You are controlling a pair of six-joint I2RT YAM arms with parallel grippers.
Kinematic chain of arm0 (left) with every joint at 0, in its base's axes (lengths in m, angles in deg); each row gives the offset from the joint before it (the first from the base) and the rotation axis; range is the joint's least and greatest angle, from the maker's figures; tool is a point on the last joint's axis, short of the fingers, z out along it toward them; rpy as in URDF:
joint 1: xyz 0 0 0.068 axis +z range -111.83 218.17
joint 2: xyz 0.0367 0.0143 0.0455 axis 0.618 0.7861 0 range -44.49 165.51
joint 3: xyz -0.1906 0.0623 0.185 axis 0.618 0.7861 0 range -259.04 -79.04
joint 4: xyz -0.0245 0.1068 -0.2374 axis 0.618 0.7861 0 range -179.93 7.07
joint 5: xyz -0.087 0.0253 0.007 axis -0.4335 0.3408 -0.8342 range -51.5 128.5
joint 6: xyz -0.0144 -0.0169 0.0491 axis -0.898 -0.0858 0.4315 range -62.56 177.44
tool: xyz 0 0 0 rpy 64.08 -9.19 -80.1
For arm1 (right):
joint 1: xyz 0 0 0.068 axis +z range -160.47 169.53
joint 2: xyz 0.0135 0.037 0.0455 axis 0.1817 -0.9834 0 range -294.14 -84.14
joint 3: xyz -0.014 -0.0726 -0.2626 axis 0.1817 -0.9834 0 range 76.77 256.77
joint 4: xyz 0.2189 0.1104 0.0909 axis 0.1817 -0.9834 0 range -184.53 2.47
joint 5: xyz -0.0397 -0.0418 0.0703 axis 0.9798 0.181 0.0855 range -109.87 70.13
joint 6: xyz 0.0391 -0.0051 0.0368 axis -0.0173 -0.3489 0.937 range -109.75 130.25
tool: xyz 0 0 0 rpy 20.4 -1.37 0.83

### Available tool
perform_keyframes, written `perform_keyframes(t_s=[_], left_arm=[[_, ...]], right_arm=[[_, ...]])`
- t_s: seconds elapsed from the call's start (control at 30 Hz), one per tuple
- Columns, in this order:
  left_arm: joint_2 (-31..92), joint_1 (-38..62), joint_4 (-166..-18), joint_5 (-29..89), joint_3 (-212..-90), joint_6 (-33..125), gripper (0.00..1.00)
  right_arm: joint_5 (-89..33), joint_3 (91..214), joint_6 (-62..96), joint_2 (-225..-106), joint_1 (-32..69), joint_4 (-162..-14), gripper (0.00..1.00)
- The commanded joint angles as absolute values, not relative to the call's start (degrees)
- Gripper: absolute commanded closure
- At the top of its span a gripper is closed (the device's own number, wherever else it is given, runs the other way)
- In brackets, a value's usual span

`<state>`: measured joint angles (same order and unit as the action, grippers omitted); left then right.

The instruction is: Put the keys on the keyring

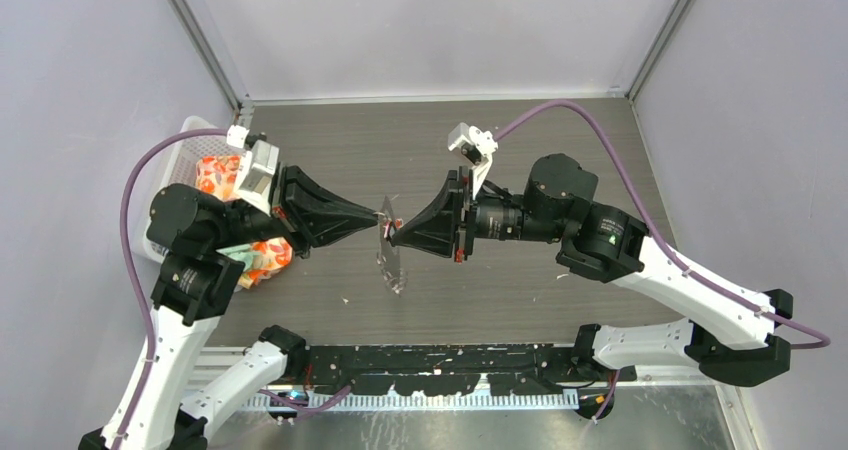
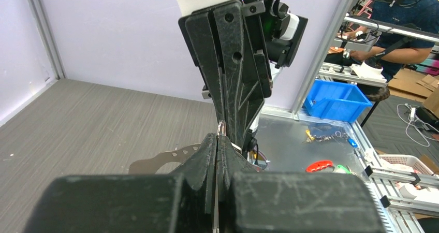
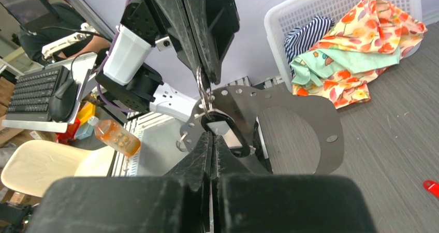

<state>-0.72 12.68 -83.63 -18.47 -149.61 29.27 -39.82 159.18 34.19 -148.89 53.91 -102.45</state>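
Pinching the keyring [image 3: 203, 101], the left end effector [image 3: 206, 82] is fully closed; the right end effector [image 3: 212, 135] too, tip to tip. Wire looks light, stiff, slippery: hold bare wire.

Left gripper [image 1: 377, 212], right gripper [image 1: 396, 234]: black plastic, matt, finely ridged, scuffed. Ring [image 3: 199, 88]: thin wire, bright polished metal. Plate [image 3: 316, 124]: grey sheet metal, dull, smooth. Key [image 3: 430, 186]: red plastic head, glossy. Basket [image 3: 290, 20]: white plastic mesh, slight sheen. Cloth [image 3: 362, 41]: printed fabric, soft, matt, creased. Table [image 1: 560, 160]: grey wood-grain, matt. Arm shells [image 1: 670, 270]: white plastic, smooth.
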Motion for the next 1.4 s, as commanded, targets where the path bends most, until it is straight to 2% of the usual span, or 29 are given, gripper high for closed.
perform_keyframes(t_s=[0.0, 0.23, 0.27, 0.33, 0.37, 0.47, 0.6, 0.9, 1.17, 1.27, 1.37], left_arm=[[-0.54, 12.5, -85.17, -17.32, -152.74, 30.03, 1.0], [-0.71, 12.45, -85.19, -17.96, -153.35, 30.58, 1.0], [-0.79, 12.49, -85.02, -18.12, -153.25, 30.77, 1.0], [-1.12, 12.47, -84.98, -18.57, -152.91, 30.98, 1.0], [-1.33, 12.43, -85.01, -18.65, -152.66, 31.02, 1.0], [-1.57, 12.47, -84.8, -18.72, -152.38, 31.06, 1.0], [-1.94, 12.47, -83.75, -18.7, -152.28, 31.52, 1.0], [-1.97, 12.49, -82.19, -18.64, -151.3, 32.22, 1.0], [-2.3, 12.49, -81.06, -18.22, -150.94, 33.06, 1.0], [-2.34, 12.45, -80.73, -18.07, -150.73, 33.33, 1.0], [-2.47, 12.42, -80.51, -17.72, -150.43, 33.64, 1.0]], right_arm=[[-41.48, 161.39, 33.71, -148.74, 53.87, -104.02, 0.99], [-41.69, 166.27, 32.76, -151.48, 53.82, -112.21, 0.97], [-40.96, 167.63, 32.23, -151.55, 53.6, -113.59, 0.9], [-38.42, 170.45, 31.02, -151.27, 52.91, -116.19, 0.69], [-37.63, 171.24, 30.45, -150.98, 52.64, -116.57, 0.64], [-37.2, 172.73, 29.03, -150.48, 52.09, -117.0, 0.55], [-37.77, 175.4, 26.86, -151.18, 51.77, -118.0, 0.51], [-42.09, 181.69, 25.01, -157.34, 51.72, -116.44, 0.52], [-43.98, 182.34, 25.19, -160.07, 51.69, -115.4, 0.55], [-43.12, 182.42, 25.27, -160.38, 51.73, -115.57, 0.65], [-42.68, 182.28, 25.14, -160.43, 51.7, -116.09, 0.86]])
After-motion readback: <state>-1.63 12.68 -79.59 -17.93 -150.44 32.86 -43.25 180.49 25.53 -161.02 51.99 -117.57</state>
